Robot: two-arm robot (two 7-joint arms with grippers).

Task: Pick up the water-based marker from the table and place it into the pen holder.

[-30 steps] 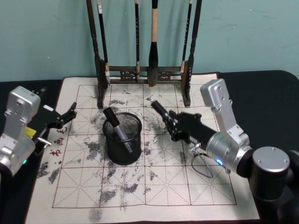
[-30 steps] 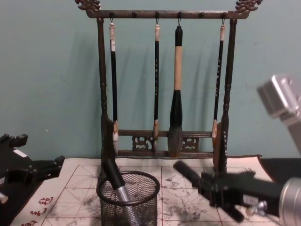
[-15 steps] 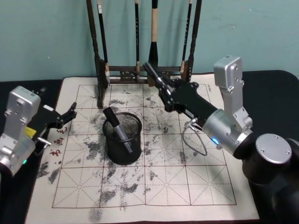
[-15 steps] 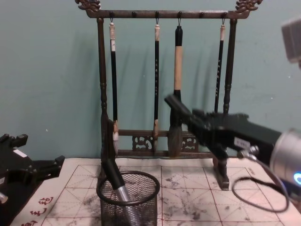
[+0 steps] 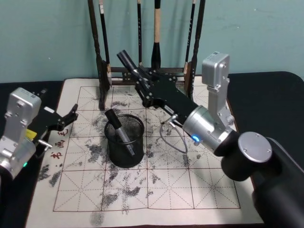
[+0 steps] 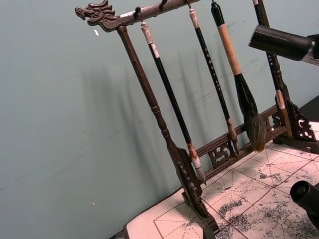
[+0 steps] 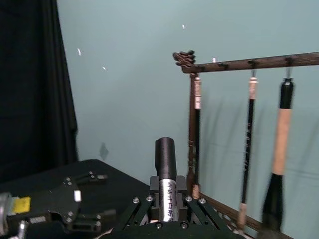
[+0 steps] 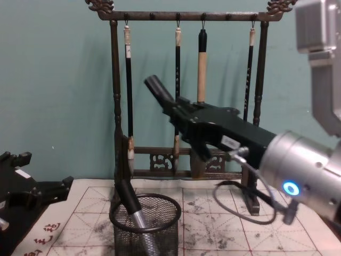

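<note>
The right gripper point(image 5: 144, 80) clenches a silver-and-black cylindrical water-based marker point(image 5: 126, 60), tilted in the air over the far edge of the white ink-stained mat point(image 5: 166, 185). Nearer me, the round black wire-mesh pen holder point(image 5: 121, 153) holds 1 silver-and-black marker point(image 5: 119, 129). The left gripper point(image 5: 70, 119) hangs spread open at the mat's left edge.

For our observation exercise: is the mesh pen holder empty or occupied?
Occupied: a capped pen leans inside the pen holder; the right claw holds the marker outside it.

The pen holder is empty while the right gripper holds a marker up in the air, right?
No. The pen holder is not empty: one marker already leans inside it, seen in the chest view. The right gripper does hold another marker up in the air.
</note>
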